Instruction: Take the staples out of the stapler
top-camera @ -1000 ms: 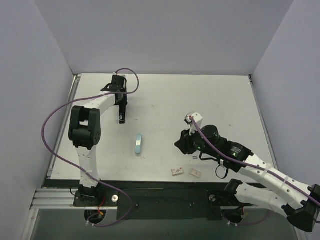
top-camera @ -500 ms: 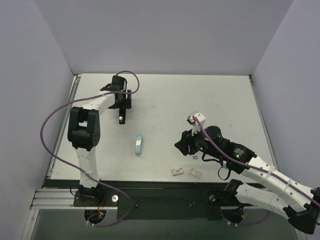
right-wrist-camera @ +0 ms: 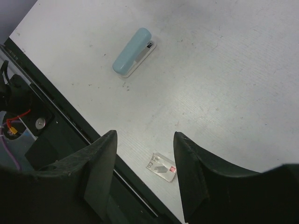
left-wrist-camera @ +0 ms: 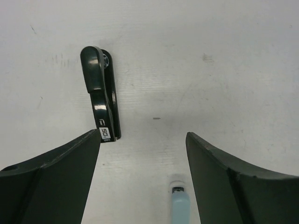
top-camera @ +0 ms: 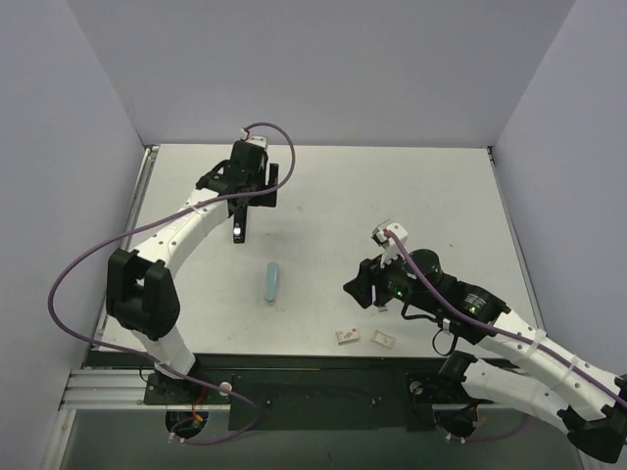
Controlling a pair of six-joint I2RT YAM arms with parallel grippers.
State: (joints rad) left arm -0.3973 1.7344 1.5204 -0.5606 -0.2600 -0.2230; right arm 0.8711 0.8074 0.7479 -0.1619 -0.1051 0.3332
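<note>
A light blue plastic stapler [top-camera: 271, 283] is lying closed and flat on the white counter [top-camera: 441, 196], at about 8 o'clock from the counter's middle in the top view. Its long axis is running from 12 to 6 o'clock. Nothing is touching it.

The left fingers [left-wrist-camera: 56, 163] are hovering spread apart and holding nothing, near the counter's far left. In the left wrist view a glossy black curved bar with a small white label [left-wrist-camera: 100, 95] is lying just beside one finger's tip. This bar is sitting at 11 o'clock from the stapler, apart from it.

The right fingers [right-wrist-camera: 100, 158] are also standing apart and empty, at 3 o'clock from the stapler and well clear of it. Two small white packets [top-camera: 347, 336] are resting near the counter's near edge, at 4 o'clock from the stapler.
</note>
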